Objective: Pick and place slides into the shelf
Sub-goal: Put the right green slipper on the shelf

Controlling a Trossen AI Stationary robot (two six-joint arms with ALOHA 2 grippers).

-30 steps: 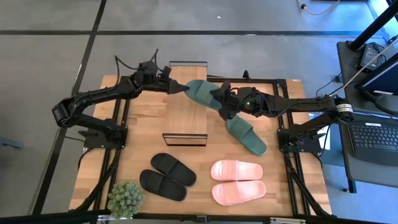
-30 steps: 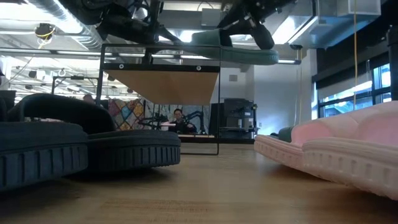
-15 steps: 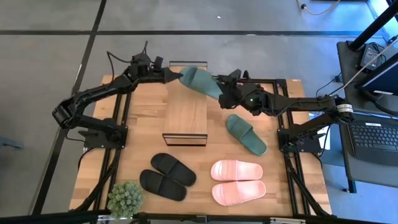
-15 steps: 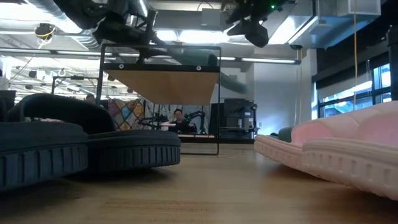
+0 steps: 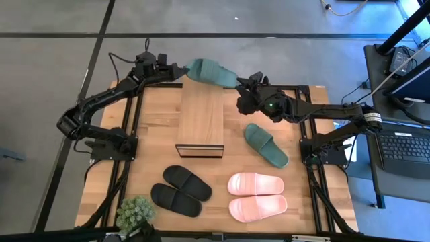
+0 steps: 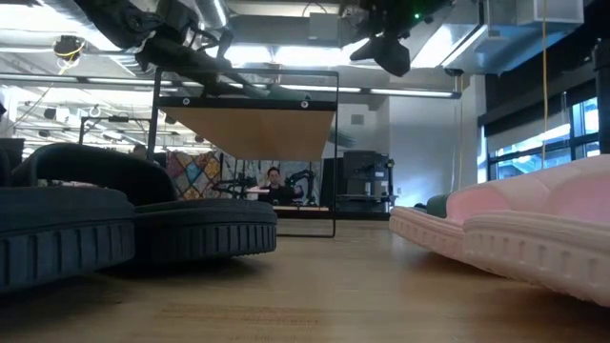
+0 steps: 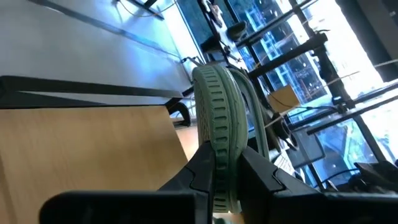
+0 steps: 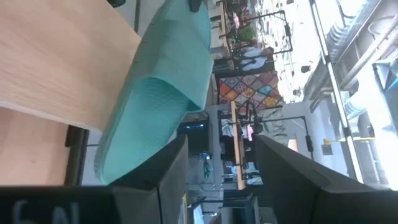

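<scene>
A large wooden bench (image 5: 316, 181) is seen from above, with the small wooden-topped shelf (image 5: 201, 117) standing near its far edge. One dark green slide (image 5: 211, 72) is held in the air just past the shelf's far end, clamped at its toe by the left gripper (image 5: 181, 68), whose fingers (image 7: 200, 171) are pinched on the ribbed sole. The right gripper (image 5: 240, 86) is held just beside the slide's heel, fingers apart and gripping nothing. The second green slide (image 5: 266, 144) is lying right of the shelf, with the black pair (image 5: 180, 190) and the pink pair (image 5: 257, 195) set along the near edge.
</scene>
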